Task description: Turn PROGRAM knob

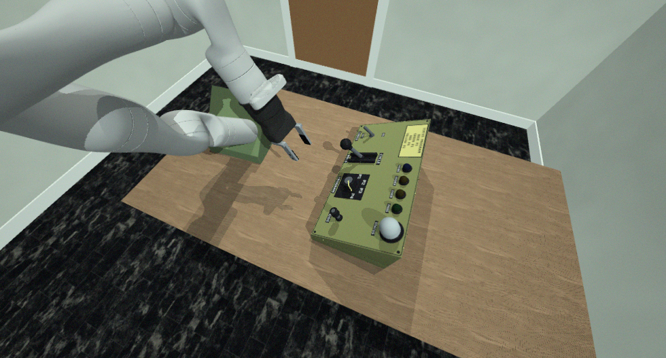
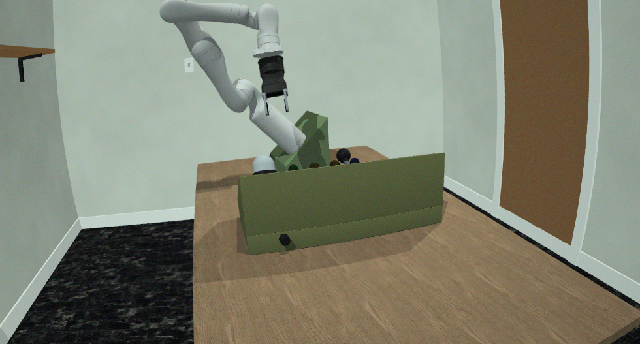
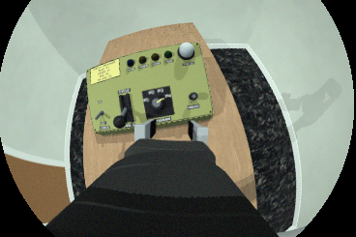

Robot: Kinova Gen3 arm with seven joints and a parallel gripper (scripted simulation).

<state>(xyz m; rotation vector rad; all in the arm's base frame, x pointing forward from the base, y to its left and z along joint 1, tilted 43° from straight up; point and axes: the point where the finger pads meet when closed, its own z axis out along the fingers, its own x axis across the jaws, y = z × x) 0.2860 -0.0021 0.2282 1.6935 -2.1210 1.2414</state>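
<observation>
Hovering high above the bench [image 1: 489,244], the pincer [image 1: 295,145] hangs spread wide and empty, well apart from the console [image 1: 367,244].

On the console's sloped olive face, the PROGRAM knob [image 1: 349,185] sits in its black square, between the black-ball lever [image 1: 346,144] and a small toggle [image 1: 335,213]; a white dome button [image 1: 390,227] occupies the near corner.

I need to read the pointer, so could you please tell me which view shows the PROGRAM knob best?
The top view: the PROGRAM knob faces that camera, pointer line visible. The wrist view shows it small and blurred. The exterior view sees only the console from behind; the knob is hidden.
</observation>
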